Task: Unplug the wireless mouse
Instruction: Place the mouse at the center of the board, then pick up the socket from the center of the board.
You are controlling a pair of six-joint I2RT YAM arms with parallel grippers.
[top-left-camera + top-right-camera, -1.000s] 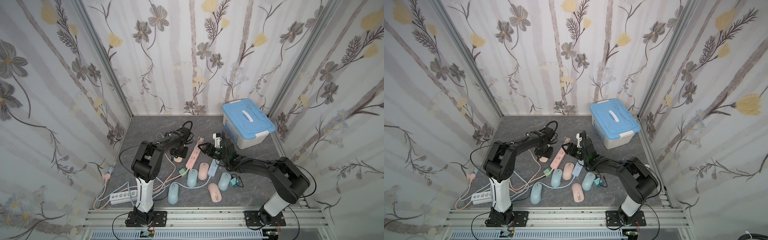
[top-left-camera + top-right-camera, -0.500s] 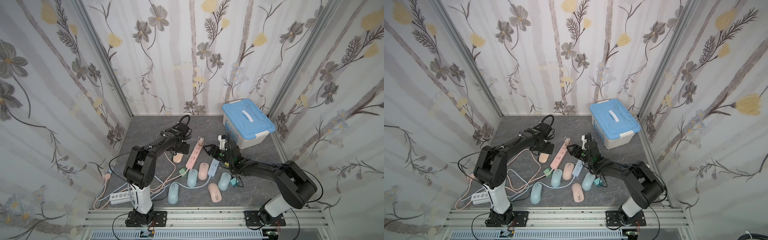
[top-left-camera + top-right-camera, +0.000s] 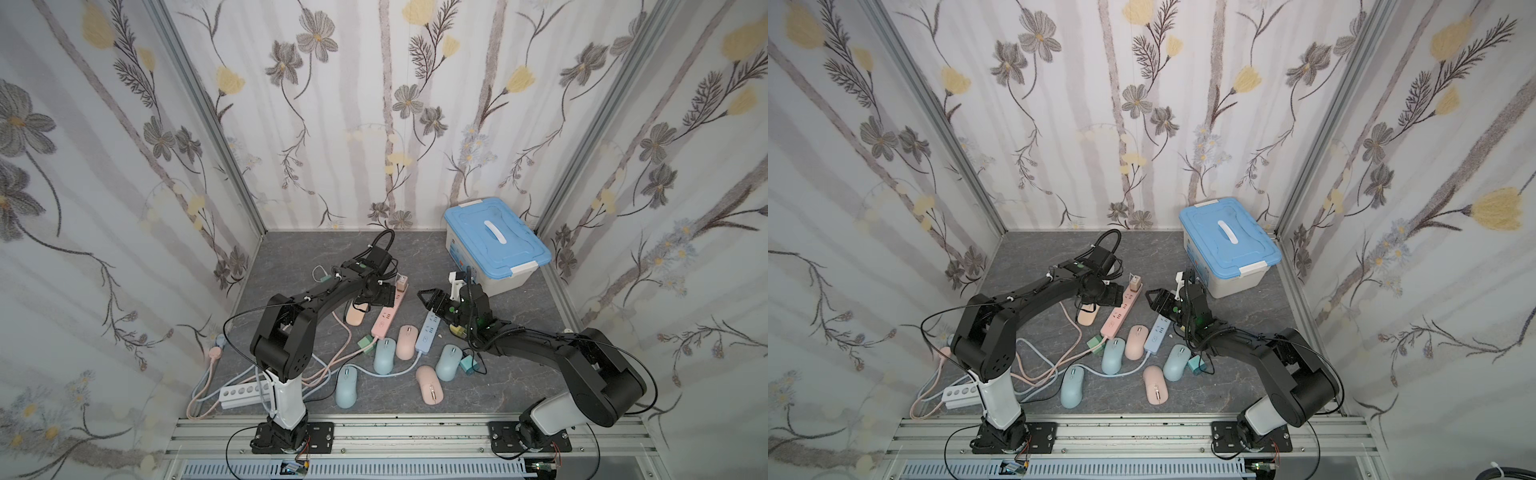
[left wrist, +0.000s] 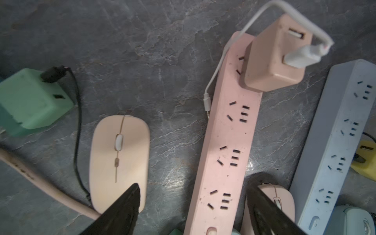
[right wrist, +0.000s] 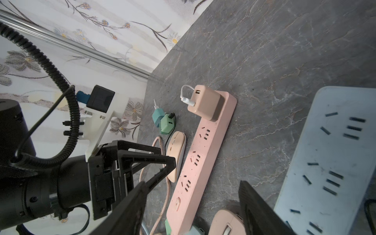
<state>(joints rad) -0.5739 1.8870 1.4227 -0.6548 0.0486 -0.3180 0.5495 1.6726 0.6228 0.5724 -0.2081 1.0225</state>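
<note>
A pale pink wireless mouse (image 4: 119, 160) (image 3: 355, 316) (image 3: 1087, 318) lies flat on the grey floor beside a pink power strip (image 4: 230, 142) (image 3: 388, 316). A pink charger (image 4: 274, 59) (image 5: 204, 103) sits in the strip's far socket. Its white cable (image 4: 215, 77) ends loose on the floor next to the strip, apart from the mouse. My left gripper (image 4: 193, 185) (image 3: 374, 296) hovers open, one finger over the mouse's rear and one past the strip. My right gripper (image 5: 193, 184) (image 3: 428, 297) is open, empty, to the right of the strip.
A blue power strip (image 3: 428, 332), a blue-lidded box (image 3: 494, 245), several blue and pink mice (image 3: 384, 355), a green charger with a black cable (image 4: 30, 99), a yellow charger (image 4: 364, 160), a white strip (image 3: 245, 395) and tangled cords crowd the floor.
My left gripper has shifted from the pink mouse toward the pink strip with its jaws spread wider. The right gripper has drawn back a little to the right.
</note>
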